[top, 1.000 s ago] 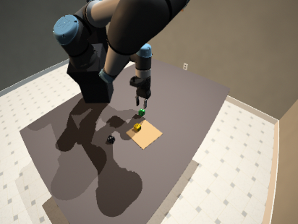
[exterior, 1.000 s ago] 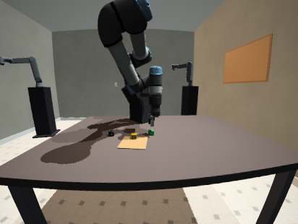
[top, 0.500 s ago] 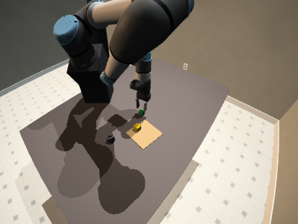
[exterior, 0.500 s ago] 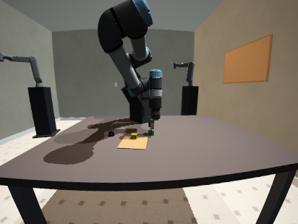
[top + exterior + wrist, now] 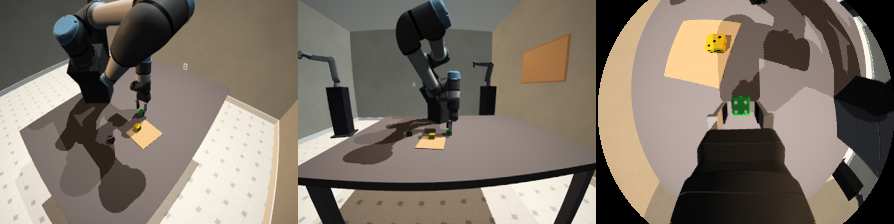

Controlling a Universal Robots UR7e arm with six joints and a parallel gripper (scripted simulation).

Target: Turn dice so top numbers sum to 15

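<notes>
Grey-brown table point(image 5: 188, 105) point(image 5: 500, 155) point(image 5: 651, 100): spreading wide past the mat, with much more room on the right than between mat and black die; dark near edge well apart from all three dice.
Dark, blue-capped arm point(image 5: 145, 40) point(image 5: 406, 34): arching high from the far side, then dropping upright at the wrist.
Tan mat point(image 5: 147, 134) point(image 5: 431, 144) point(image 5: 691, 55): lying flat near the middle, most of its surface uncovered on the near side.
Gripper point(image 5: 141, 108) point(image 5: 449, 130) point(image 5: 740, 108): open, pointing down, fingers astride the green die with a visible gap at each side; gripping nothing.
Green die point(image 5: 141, 113) point(image 5: 449, 133) point(image 5: 741, 105): off the mat, beyond its far edge towards the right; four pips facing the wrist view.
Yellow die point(image 5: 137, 127) point(image 5: 432, 136) point(image 5: 716, 43): on the mat, close to the far edge; top count too small to tell surely.
Black die point(image 5: 111, 139) point(image 5: 409, 133) point(image 5: 757, 1): off the mat, out to the left, well apart from the gripper; pips unreadable.
</notes>
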